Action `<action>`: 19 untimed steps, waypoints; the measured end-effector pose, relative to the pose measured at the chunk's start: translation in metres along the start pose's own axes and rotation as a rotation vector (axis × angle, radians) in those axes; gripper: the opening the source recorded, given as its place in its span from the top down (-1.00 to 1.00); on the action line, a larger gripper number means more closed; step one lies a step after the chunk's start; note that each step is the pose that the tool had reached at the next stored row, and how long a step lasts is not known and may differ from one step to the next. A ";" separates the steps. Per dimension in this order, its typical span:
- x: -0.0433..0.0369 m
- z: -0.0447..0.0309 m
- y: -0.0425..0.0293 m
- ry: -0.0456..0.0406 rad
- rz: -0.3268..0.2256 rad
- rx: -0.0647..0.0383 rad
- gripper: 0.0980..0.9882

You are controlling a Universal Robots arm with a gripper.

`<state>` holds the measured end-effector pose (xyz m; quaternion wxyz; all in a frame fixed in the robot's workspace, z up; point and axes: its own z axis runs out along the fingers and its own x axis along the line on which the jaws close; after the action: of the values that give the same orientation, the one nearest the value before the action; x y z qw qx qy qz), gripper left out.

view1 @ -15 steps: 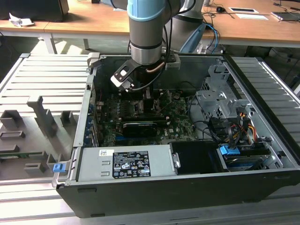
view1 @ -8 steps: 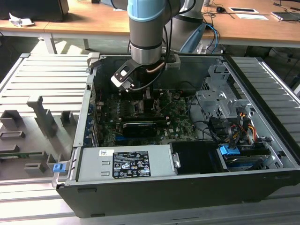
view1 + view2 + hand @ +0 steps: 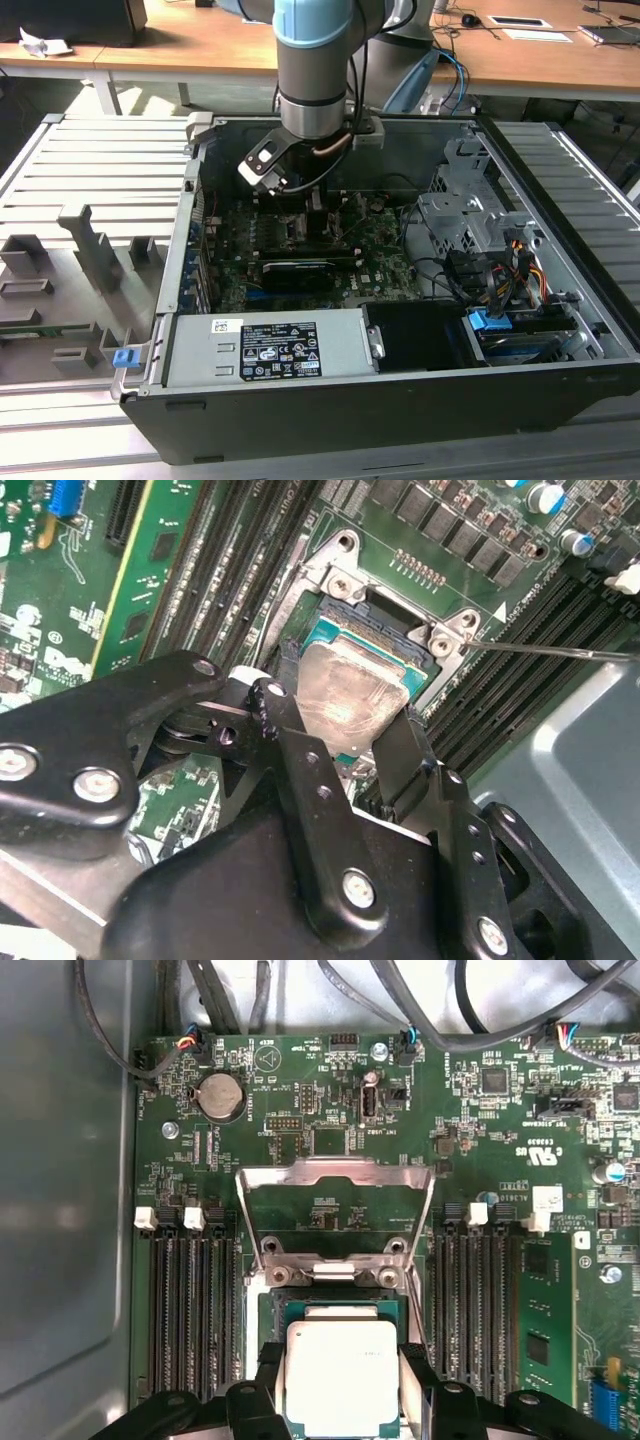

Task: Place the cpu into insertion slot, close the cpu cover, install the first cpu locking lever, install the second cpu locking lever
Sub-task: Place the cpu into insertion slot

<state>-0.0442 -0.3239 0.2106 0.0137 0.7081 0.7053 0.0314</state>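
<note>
Clenched on the cpu [image 3: 340, 1375], the gripper [image 3: 340, 1392] has its two black fingers [image 3: 300, 770] pressed against opposite edges of the chip, which fills the gap between them. In both wrist views the silvery top faces up and the chip lies squarely over the insertion slot [image 3: 372, 630], whose black rim and corner screws show just past it. I cannot tell whether it is fully seated or held a touch above the contacts.

In the exterior view the arm [image 3: 312, 90] reaches down into the open computer case [image 3: 560, 300], over the far part of the green board [image 3: 385, 250], a little to the exterior view's left of centre, with the grey power supply [image 3: 270, 350] along the near edge.

By my judgement the first step is at or near its end and the rest is undone. The cpu cover [image 3: 335, 1172] stands swung up on its hinge at the far side of the socket, not closed. One thin locking lever [image 3: 560, 652] juts out free beside the socket, unlatched; the other I cannot make out. Rows of memory slots [image 3: 190, 1310] flank the socket on both sides.
</note>
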 end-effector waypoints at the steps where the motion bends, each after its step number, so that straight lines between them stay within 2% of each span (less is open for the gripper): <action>1: 0.0003 0.0011 -0.0007 -0.0003 0.005 0.000 0.00; 8: 0.0044 0.0093 -0.0007 -0.0012 0.007 0.000 0.00; 19: 0.0041 0.0099 -0.0009 -0.0038 0.007 0.000 0.00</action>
<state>-0.0444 -0.3196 0.2008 0.0151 0.7104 0.7030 0.0301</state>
